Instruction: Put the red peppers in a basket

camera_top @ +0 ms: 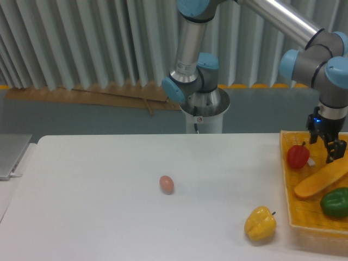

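Note:
The red pepper (298,156) lies inside the yellow-orange woven basket (289,202) at the table's right edge, near the basket's back left corner. My gripper (324,150) hangs over the basket just right of the red pepper, fingers pointing down and spread apart, holding nothing. It stands a short way from the pepper and does not touch it.
In the basket also lie a long orange vegetable (321,178) and a green pepper (335,202). A yellow pepper (260,223) sits on the white table just left of the basket. A small brown egg (166,184) rests mid-table. A grey tray (11,155) edges in at the left.

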Action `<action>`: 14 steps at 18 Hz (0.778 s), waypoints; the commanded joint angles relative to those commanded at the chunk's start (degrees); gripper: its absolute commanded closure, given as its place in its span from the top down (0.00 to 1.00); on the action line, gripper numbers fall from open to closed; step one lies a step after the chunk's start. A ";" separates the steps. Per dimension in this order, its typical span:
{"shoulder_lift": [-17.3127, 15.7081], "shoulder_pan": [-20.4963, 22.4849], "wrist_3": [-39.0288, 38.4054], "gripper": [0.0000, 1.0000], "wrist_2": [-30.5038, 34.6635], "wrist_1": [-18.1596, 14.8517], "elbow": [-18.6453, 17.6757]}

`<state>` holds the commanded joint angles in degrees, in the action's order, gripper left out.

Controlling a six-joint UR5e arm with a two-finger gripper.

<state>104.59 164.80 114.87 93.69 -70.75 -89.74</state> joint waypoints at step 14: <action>-5.45 -6.07 -2.64 1.00 -3.42 -2.63 -0.44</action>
<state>99.15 158.73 112.24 90.27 -73.38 -90.18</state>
